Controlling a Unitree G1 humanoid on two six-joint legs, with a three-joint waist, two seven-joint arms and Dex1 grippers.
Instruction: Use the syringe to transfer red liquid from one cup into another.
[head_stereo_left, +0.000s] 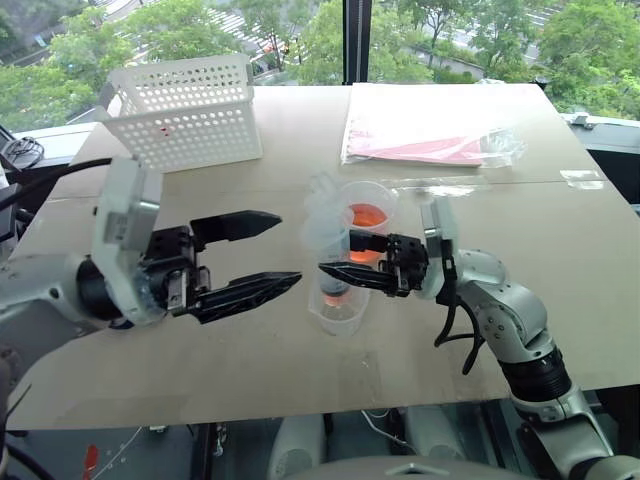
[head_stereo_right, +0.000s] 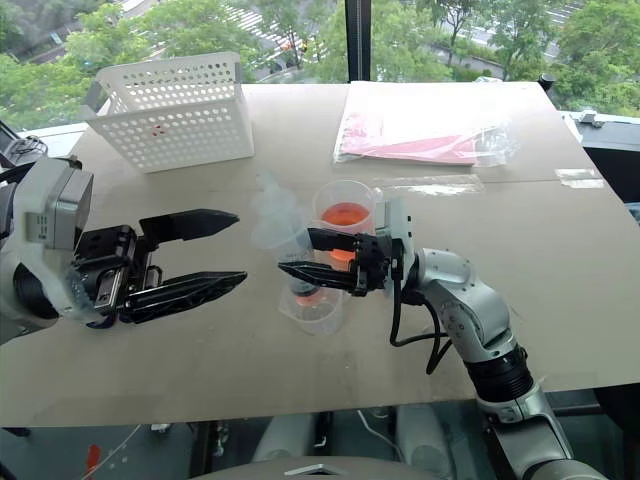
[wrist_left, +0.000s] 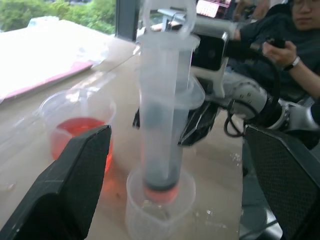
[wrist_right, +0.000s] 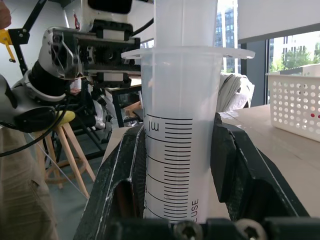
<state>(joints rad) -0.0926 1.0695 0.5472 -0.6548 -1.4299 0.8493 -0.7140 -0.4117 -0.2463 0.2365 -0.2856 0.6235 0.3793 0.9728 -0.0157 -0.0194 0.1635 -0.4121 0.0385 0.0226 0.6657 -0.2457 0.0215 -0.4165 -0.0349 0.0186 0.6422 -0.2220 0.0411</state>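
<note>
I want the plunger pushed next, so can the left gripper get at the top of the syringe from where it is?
Probably yes. The left gripper is open and faces the syringe, which the right gripper holds upright in the shorter cup. Nothing stands between them; the plunger top sits slightly higher.

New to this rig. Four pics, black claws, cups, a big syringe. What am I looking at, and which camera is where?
It is a two-armed humanoid robot working at a table. The two wide pictures come from a stereo camera on its head, looking down over its arms. The other two come from cameras on its wrists, looking along each gripper's black fingers.

The right gripper is shut on the syringe, holding it upright with its tip inside the shorter cup. A little red liquid sits at the syringe's bottom. The taller cup behind holds more of the liquid. The left gripper is open and holds nothing, beside the syringe.

Also on the table: a white basket and a plastic-wrapped packet. A seated person appears in the left wrist view.
</note>
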